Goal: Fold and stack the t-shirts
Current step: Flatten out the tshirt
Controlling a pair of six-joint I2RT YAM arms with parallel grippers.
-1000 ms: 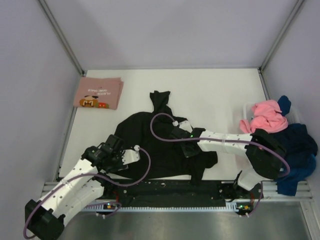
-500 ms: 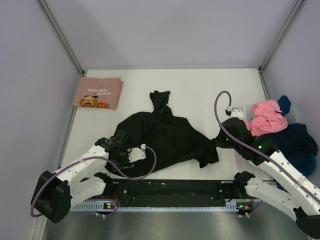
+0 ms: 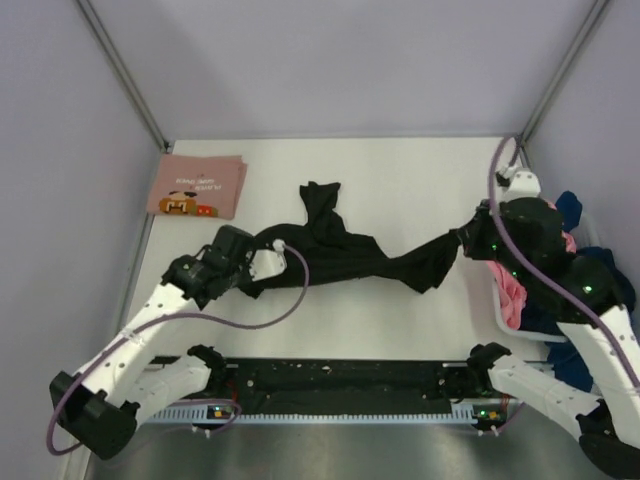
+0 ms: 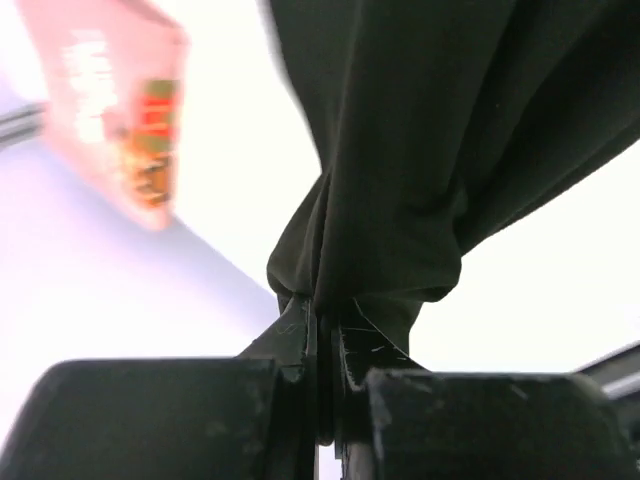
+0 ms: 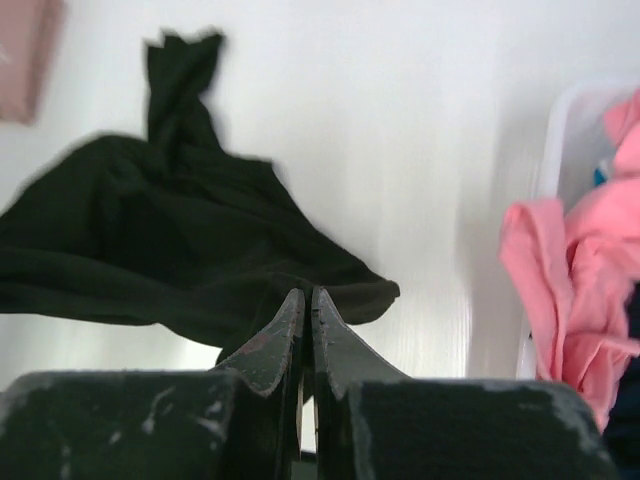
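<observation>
A black t-shirt hangs stretched between my two grippers above the white table. My left gripper is shut on its left end; in the left wrist view the black cloth bunches into the closed jaws. My right gripper is shut on its right end, and the right wrist view shows the cloth pinched at the fingertips. One part of the shirt trails up towards the back. A folded pink t-shirt with a cartoon print lies at the back left.
A clear bin at the right edge holds a heap of pink and blue t-shirts. Grey walls with metal posts close in the table on three sides. A black rail runs along the near edge.
The left gripper shut on the black shirt's left side and rose. The right arm swung far right with its end, so the crumpled shirt is now pulled out long between both.
</observation>
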